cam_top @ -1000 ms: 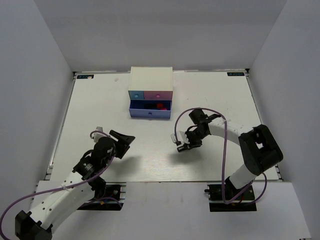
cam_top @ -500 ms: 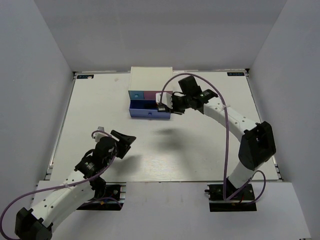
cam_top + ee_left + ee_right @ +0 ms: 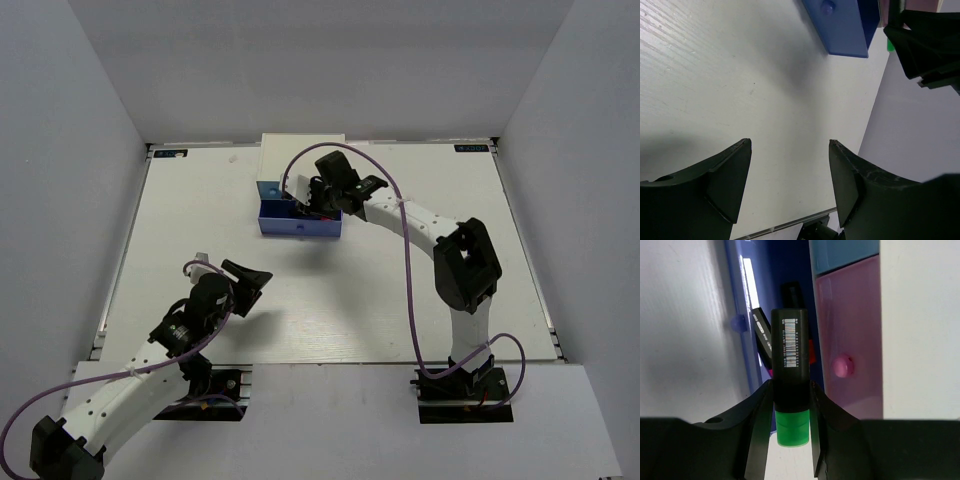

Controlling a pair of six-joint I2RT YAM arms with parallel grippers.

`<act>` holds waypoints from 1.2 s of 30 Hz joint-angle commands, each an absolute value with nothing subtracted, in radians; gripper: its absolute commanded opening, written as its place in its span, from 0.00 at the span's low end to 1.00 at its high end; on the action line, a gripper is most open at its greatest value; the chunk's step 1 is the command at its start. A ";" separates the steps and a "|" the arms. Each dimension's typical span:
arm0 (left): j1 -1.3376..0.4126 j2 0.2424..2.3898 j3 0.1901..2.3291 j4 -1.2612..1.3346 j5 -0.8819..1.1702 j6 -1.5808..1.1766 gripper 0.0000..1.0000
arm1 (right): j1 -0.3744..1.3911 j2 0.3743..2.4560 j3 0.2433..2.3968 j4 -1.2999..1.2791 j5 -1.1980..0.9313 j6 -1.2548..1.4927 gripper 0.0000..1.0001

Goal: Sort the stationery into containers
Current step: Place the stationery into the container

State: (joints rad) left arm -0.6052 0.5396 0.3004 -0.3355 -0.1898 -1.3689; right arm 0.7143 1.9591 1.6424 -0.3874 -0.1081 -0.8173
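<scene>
From above, the right gripper [image 3: 310, 204] is seen stretched out to the far side of the table [image 3: 420, 300], over the open dark blue drawer [image 3: 298, 228] at the bottom of the white chest [image 3: 302, 150]; what it carries cannot be made out from here. The left gripper [image 3: 252, 285] is held low near its own base, well apart from the chest, and no loose stationery is seen on the bare table. In the left wrist view, the left gripper [image 3: 789, 145] is shown with its fingers spread wide and nothing between them, only table below, with the dark blue drawer [image 3: 842, 25] at the top edge. In the right wrist view, the right gripper [image 3: 790, 390] is shown clamped on a black highlighter [image 3: 790, 355] near its green cap [image 3: 791, 432], the barrel pointing over the open dark blue drawer [image 3: 752, 305]. Two other black markers [image 3: 762, 337] and a small red piece [image 3: 811, 354] are seen lying in that drawer. The pink drawer [image 3: 850, 330] and the light blue drawer [image 3: 842, 255] are shut. The sorting is judged nearly done: the green-capped highlighter is not yet let go, and a lilac block cannot be found in any view, so its place cannot be told.
</scene>
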 commanded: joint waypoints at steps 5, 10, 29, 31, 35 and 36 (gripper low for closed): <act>-0.609 0.529 0.291 -0.331 -0.181 -1.356 0.73 | 0.727 2.003 1.681 -0.293 0.061 -0.793 0.20; -0.609 0.538 0.291 -0.322 -0.163 -1.356 0.73 | 0.726 2.002 1.669 -0.305 0.054 -0.804 0.42; -0.609 0.577 0.291 -0.291 -0.144 -1.356 0.73 | 0.722 1.875 1.600 -0.463 -0.346 -0.885 0.00; -0.609 0.577 0.291 -0.291 -0.144 -1.356 0.73 | 0.719 1.874 1.589 -0.509 -0.429 -0.928 0.00; -0.609 0.577 0.291 -0.291 -0.144 -1.356 0.73 | 0.729 1.910 1.598 -0.551 -0.439 -0.968 0.00; -0.609 0.577 0.291 -0.301 -0.144 -1.347 0.73 | 0.729 1.937 1.600 -0.548 -0.405 -0.965 0.00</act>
